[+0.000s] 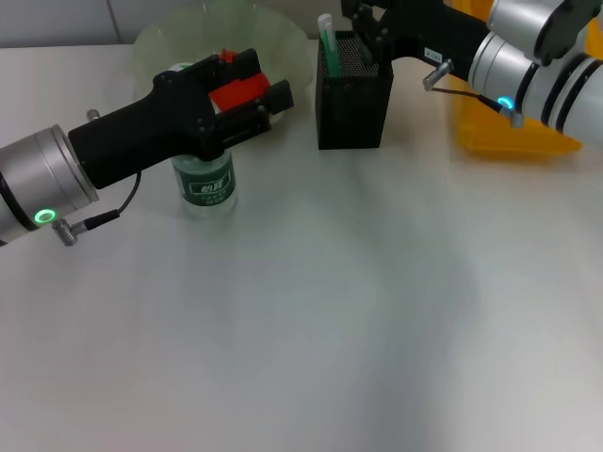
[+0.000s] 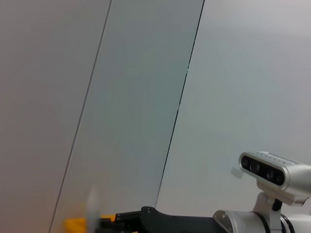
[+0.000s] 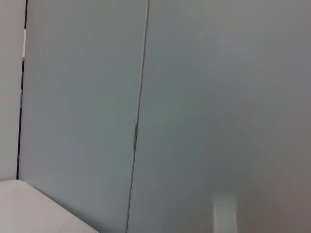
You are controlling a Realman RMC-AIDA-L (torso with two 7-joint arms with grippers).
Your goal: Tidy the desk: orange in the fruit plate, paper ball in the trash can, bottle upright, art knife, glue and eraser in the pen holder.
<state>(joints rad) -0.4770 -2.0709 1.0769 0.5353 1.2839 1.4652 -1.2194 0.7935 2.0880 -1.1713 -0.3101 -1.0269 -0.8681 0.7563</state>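
The trash can [image 1: 513,141], big and bright yellow, sits at the far right of the desk [image 1: 330,330], mostly hidden behind the right arm, and what lies inside it cannot be seen. Next in size, the fruit plate [image 1: 283,38], pale green and wavy-rimmed, stands at the back left; something red shows through the left gripper's frame, most likely the orange [image 1: 237,91]. The pen holder [image 1: 353,99], black mesh, stands between plate and bin with a green-and-white stick poking out of it. The right gripper [image 1: 369,30] hangs just over its rim, and whether its fingers are parted or closed cannot be told from here. The bottle [image 1: 205,181] stands upright just in front of the plate, green label showing, and the left gripper [image 1: 247,94] reaches past it, its fingers parted over the plate. So the bottle looks to be stood up already, with the holder drop finishing on the other side. The next move calls for a straight lift away, without tipping the bottle. Both wrist views show mostly wall.
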